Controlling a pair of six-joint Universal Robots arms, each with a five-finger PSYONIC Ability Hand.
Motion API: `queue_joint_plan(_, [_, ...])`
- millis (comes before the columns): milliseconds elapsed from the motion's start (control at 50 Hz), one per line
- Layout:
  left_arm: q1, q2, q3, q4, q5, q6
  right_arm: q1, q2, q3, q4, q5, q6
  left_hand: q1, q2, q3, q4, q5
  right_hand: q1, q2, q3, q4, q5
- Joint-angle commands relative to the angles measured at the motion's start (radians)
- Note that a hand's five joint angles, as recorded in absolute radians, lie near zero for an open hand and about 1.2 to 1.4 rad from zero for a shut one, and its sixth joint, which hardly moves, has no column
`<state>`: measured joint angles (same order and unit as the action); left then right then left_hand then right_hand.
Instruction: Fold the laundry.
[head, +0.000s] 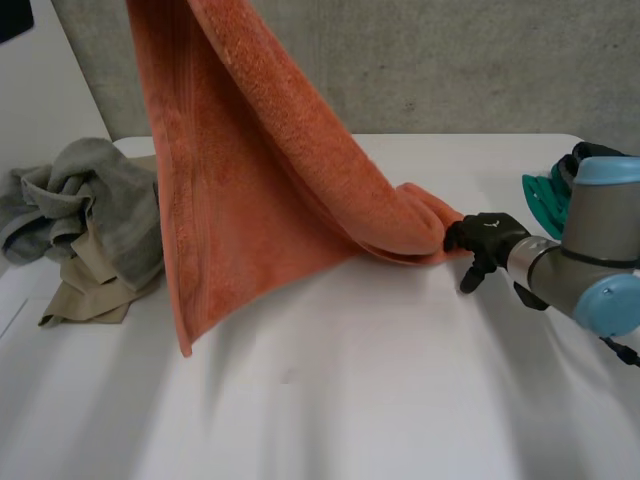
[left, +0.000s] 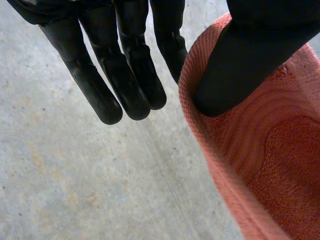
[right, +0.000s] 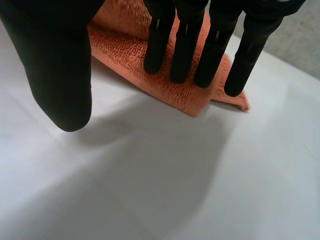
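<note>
Looking outward from the near edge of the worktop (head: 350, 400), you meet bare white surface first, then your right hand (head: 487, 240), set low on it. Its fingers (right: 185, 50) are straight and slightly spread, with the tips pressing on one corner of the orange towel (head: 250, 200). The thumb stands off to the side, clear of the cloth, so this hand is open and pins the corner rather than gripping it. The corner pokes out just past the fingertips, flat on the worktop.

From those fingertips the towel's long axis climbs at a slant, up and across toward your left hand (left: 125, 60), which has the other end raised. There the thumb lies against one face of the cloth just inside the hem. The nearest straight finger sits at the hem's other side, so the towel looks pinched between them, and the other fingers are straight and free of it. Below the raised end a long hem drops almost straight down, its loose corner pointing at the worktop.

Past that hanging corner, on the side away from your right hand, a grey cloth (head: 100, 200) is heaped over a beige cloth (head: 90, 285). Behind your right arm sits a teal object (head: 545, 195), and farthest off is the grey wall (head: 480, 60).
</note>
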<state>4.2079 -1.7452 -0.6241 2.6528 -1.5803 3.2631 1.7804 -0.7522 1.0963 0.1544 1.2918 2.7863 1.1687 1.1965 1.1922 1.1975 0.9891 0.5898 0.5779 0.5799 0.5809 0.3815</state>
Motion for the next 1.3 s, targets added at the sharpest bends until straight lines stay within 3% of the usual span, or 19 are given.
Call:
queue_joint_plan(20, [-0.009, 0.018, 0.030, -0.008, -0.018, 0.006, 0.047, 0.005, 0.033, -0.124, 0.037, 0.062, 0.228, 0.200, 0.204, 0.199, 0.233, 0.010, 0.022, 0.020, 0.019, 0.044])
queue_joint_plan(240, [-0.003, 0.036, 0.018, -0.008, -0.018, 0.014, 0.105, -0.001, 0.051, -0.168, 0.050, 0.117, 0.228, 0.200, 0.204, 0.199, 0.233, 0.072, 0.084, 0.082, 0.081, 0.106])
queue_joint_plan(440, [0.012, 0.039, -0.005, -0.007, -0.021, 0.014, 0.145, -0.022, 0.056, -0.199, 0.164, 0.147, 0.228, 0.200, 0.204, 0.199, 0.233, 0.116, 0.128, 0.126, 0.125, 0.150])
queue_joint_plan(560, [0.023, 0.041, -0.006, -0.007, -0.017, 0.007, 0.172, -0.013, 0.050, -0.222, 0.181, 0.145, 0.228, 0.200, 0.204, 0.199, 0.233, 0.104, 0.116, 0.114, 0.113, 0.138])
queue_joint_plan(1060, [0.043, 0.070, -0.057, -0.005, -0.015, 0.003, 0.275, 0.204, -0.206, -0.391, 0.288, 0.059, 0.228, 0.200, 0.204, 0.199, 0.233, 0.125, 0.137, 0.135, 0.134, 0.159])
queue_joint_plan(1300, [0.077, 0.072, -0.080, 0.003, -0.004, 0.003, 0.297, 0.172, -0.216, -0.400, 0.331, 0.053, 0.228, 0.200, 0.204, 0.199, 0.233, 0.222, 0.234, 0.232, 0.231, 0.256])
